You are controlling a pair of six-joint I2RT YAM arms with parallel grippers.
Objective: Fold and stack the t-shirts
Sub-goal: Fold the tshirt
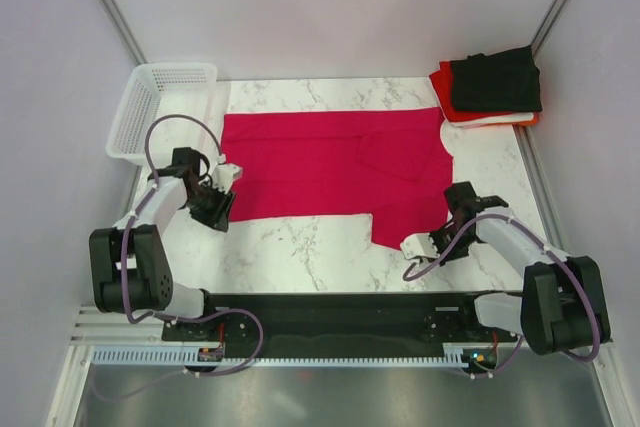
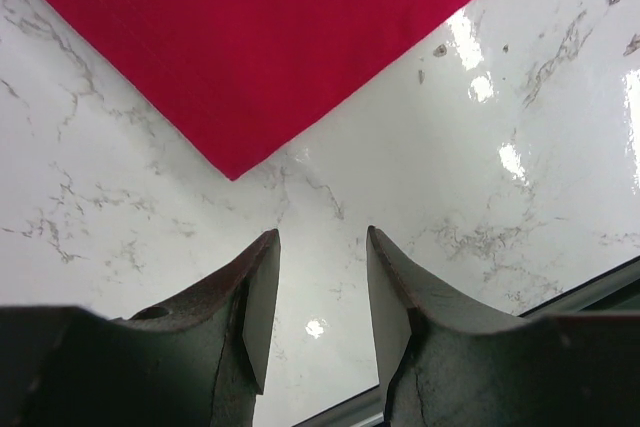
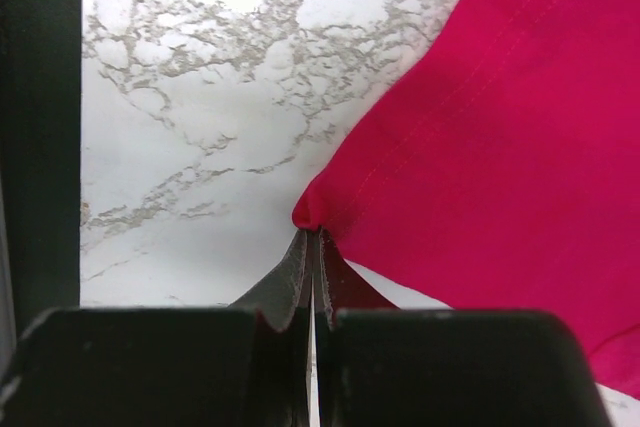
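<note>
While the crimson shirt (image 1: 320, 162) lies spread flat across the middle of the table (image 1: 300, 252), its near-right flap reaches down to the right gripper (image 1: 408, 245); in the right wrist view that gripper (image 3: 310, 239) has its jaws pressed together on a small bunched corner of the shirt (image 3: 500, 127), with the cloth fanning away up and to the right over bare marble; the hem stitching shows along the edge.

Left gripper (image 1: 215, 199) sits just beside the shirt's near-left corner; in the left wrist view its jaws stand moderately apart with nothing between them, only tabletop; the shirt's (image 2: 250, 37) pointed corner lies just ahead of the left gripper (image 2: 320, 247), apart from the tips, not touching.

Left arm: elbow folded back near the left table edge, forearm running forward, wrist low by the cloth. Right arm: elbow out by the right edge, forearm angled in toward the centre, gripper low at the table and pointing left into the flap.

At the far right corner a folded pile, well apart from both grippers: black shirt (image 1: 497, 80) on top, orange shirt (image 1: 446, 97) and white shirt (image 1: 500, 120) showing under it. Basket (image 1: 150, 112) at the far left, beyond the left gripper.
</note>
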